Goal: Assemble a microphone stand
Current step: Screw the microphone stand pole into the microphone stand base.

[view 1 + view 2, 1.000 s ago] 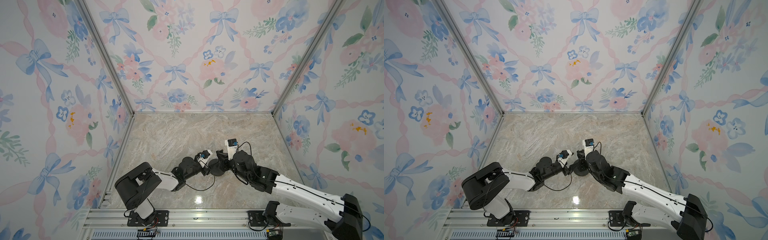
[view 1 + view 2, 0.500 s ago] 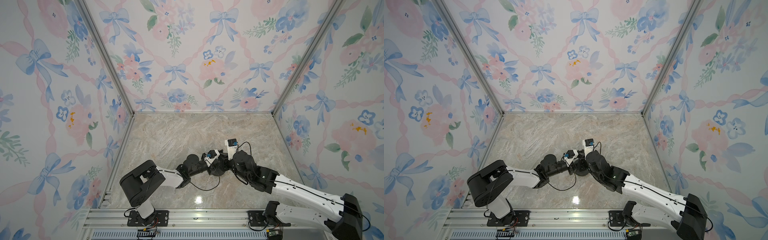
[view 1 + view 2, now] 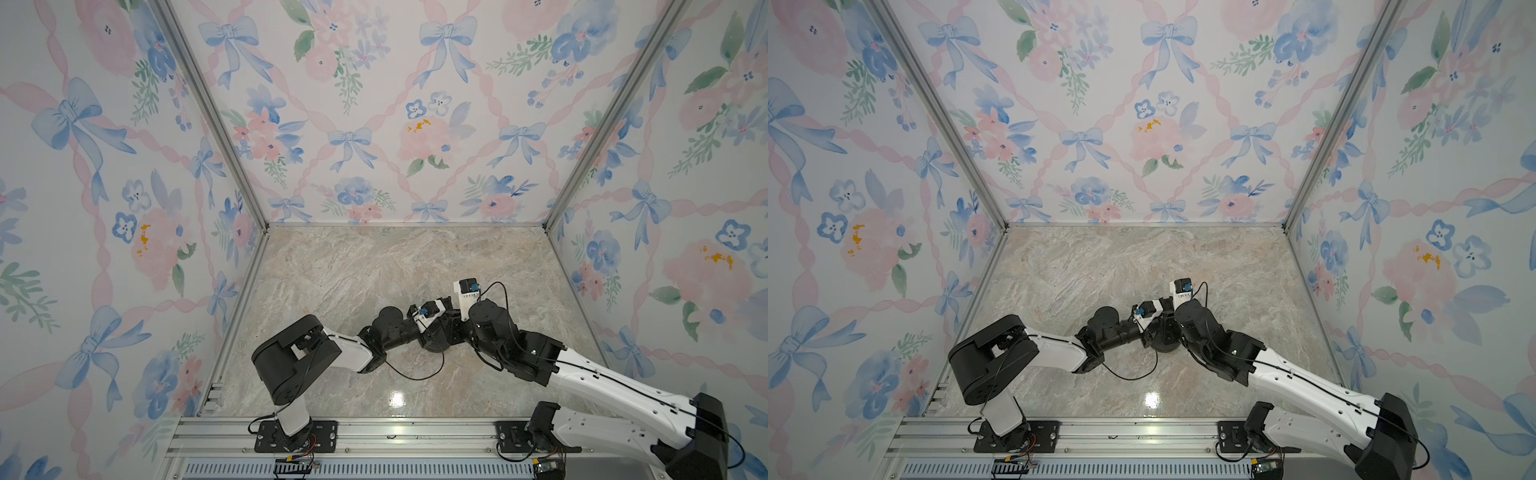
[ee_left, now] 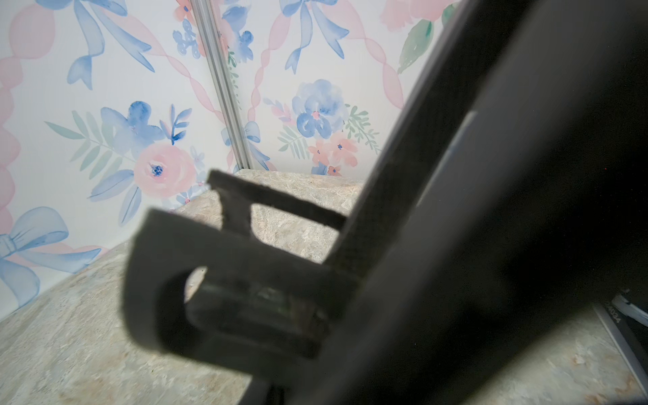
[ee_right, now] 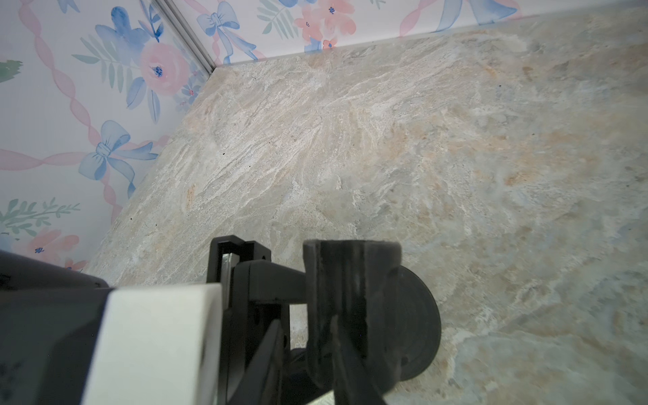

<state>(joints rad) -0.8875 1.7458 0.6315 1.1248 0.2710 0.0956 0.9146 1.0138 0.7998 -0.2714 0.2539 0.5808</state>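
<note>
The left arm (image 3: 349, 353) and right arm (image 3: 594, 378) are clad in white shells with black joints; black cables (image 3: 411, 377) are strung along the arms.

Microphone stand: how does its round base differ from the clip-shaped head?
The base is a thin round disc lying flat on the marble tabletop; the head is a chunky hook with an open curl. The base looks smooth, the head fuzzy-edged. Both are matte black.
</note>
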